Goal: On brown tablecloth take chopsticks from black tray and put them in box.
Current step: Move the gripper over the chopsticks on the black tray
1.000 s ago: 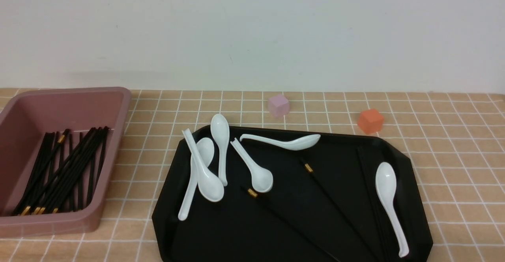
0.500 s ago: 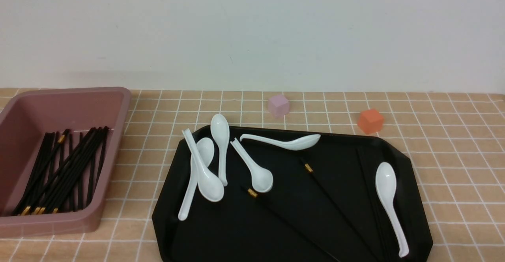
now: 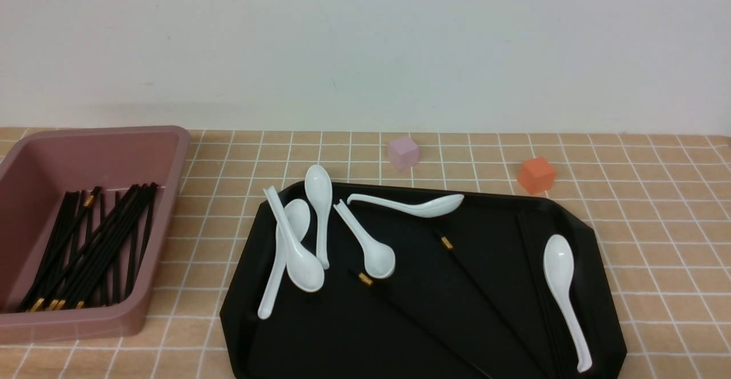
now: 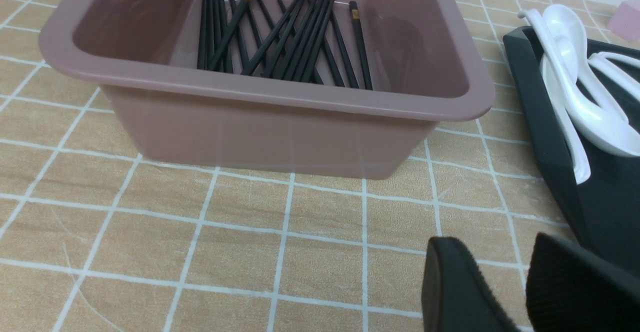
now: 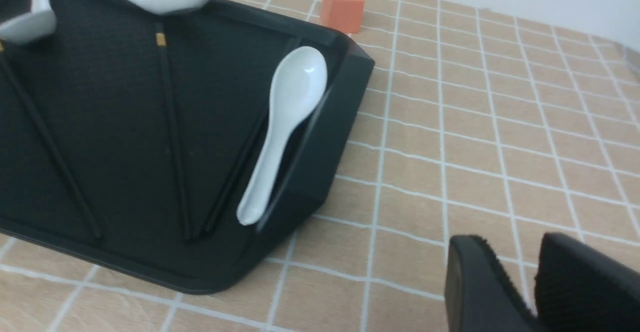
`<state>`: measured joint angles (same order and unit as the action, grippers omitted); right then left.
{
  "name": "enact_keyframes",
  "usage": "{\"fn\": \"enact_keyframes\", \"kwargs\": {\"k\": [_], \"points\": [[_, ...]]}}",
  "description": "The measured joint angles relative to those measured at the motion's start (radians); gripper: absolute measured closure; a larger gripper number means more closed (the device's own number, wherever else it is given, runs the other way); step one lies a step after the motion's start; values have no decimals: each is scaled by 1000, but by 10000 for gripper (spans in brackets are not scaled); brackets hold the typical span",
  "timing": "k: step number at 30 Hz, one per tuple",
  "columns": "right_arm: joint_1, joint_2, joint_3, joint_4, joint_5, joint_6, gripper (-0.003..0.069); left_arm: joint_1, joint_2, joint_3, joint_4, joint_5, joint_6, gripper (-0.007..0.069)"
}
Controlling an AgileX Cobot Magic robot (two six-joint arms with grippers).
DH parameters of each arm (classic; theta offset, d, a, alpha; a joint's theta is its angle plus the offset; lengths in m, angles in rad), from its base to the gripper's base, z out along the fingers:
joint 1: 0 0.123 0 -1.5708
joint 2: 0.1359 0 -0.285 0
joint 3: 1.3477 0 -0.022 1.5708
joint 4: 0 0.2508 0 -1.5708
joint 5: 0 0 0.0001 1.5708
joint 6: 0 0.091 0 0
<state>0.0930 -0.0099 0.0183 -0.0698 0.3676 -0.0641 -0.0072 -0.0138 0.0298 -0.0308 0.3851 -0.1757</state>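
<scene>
The black tray point(image 3: 411, 322) lies on the brown tablecloth point(image 3: 657, 225), centre right. Loose chopsticks lie in it: one with its gold band by the middle point(image 3: 446, 243), one nearer the front point(image 3: 365, 279), and more along the right side point(image 3: 534, 265). They also show in the right wrist view point(image 5: 170, 122). The pink box point(image 3: 171, 156) stands at the left and holds a bundle of chopsticks point(image 3: 91, 242). Neither arm shows in the front view. My left gripper point(image 4: 495, 239) is open and empty over cloth between the box point(image 4: 280, 94) and the tray point(image 4: 545, 137). My right gripper point(image 5: 510, 239) is partly open and empty over cloth beside the tray's corner point(image 5: 320, 137).
Several white soup spoons point(image 3: 297, 248) lie in the tray's left half and one point(image 3: 562, 287) on its right side. A lilac cube point(image 3: 403, 152) and an orange cube point(image 3: 536, 174) sit on the cloth behind the tray. A white wall stands behind.
</scene>
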Motion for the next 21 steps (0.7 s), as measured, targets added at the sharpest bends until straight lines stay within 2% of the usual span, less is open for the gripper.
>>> {"fn": "enact_keyframes", "kwargs": {"k": [6, 9, 11, 15, 17, 20, 21], "points": [[0, 0, 0, -22, 0, 0, 440, 0, 0, 0, 0, 0, 0, 386], [0, 0, 0, 5, -8, 6, 436, 0, 0, 0, 0, 0, 0, 386], [0, 0, 3, 90, -30, 59, 433, 0, 0, 0, 0, 0, 0, 386], [0, 0, 6, 424, -135, 257, 428, 0, 0, 0, 0, 0, 0, 386], [0, 0, 6, 544, -172, 323, 426, 0, 0, 0, 0, 0, 0, 386], [0, 0, 6, 670, -202, 373, 423, 0, 0, 0, 0, 0, 0, 386], [0, 0, 6, 677, -202, 373, 423, 0, 0, 0, 0, 0, 0, 386]]}}
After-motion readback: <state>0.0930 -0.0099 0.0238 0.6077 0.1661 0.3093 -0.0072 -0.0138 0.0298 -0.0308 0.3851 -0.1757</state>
